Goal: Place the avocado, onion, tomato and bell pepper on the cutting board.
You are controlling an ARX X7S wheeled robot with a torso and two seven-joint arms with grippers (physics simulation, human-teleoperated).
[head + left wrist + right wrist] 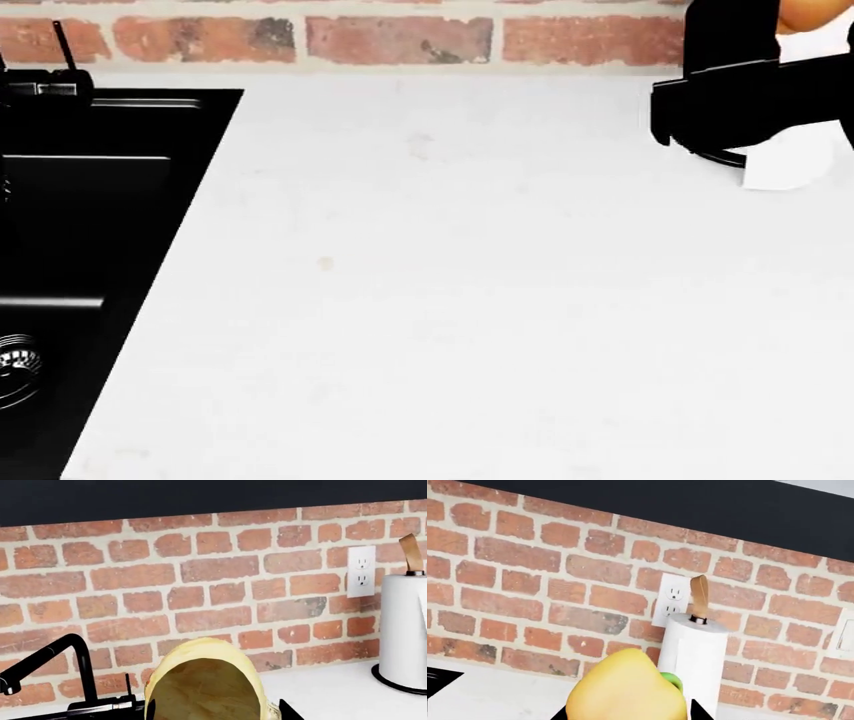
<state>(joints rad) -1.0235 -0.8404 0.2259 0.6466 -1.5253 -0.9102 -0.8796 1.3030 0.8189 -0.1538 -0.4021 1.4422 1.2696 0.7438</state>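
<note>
A pale yellow onion [203, 680] fills the space between the fingers of my left gripper [217, 715], which is shut on it and held up in front of the brick wall. My right gripper [627, 714] is shut on the glossy yellow-orange bell pepper [627, 690], whose green stem shows at one side. In the head view only the black body of the right arm [747, 95] shows at the top right, with a sliver of the orange bell pepper [817, 12] above it. The avocado, tomato and cutting board are out of view.
A white counter [467, 300] spreads ahead, with a black sink [80, 250] and black tap [73, 665] at the left. A paper towel roll [694, 655] on a black base stands by the brick wall, below a wall socket [361, 571].
</note>
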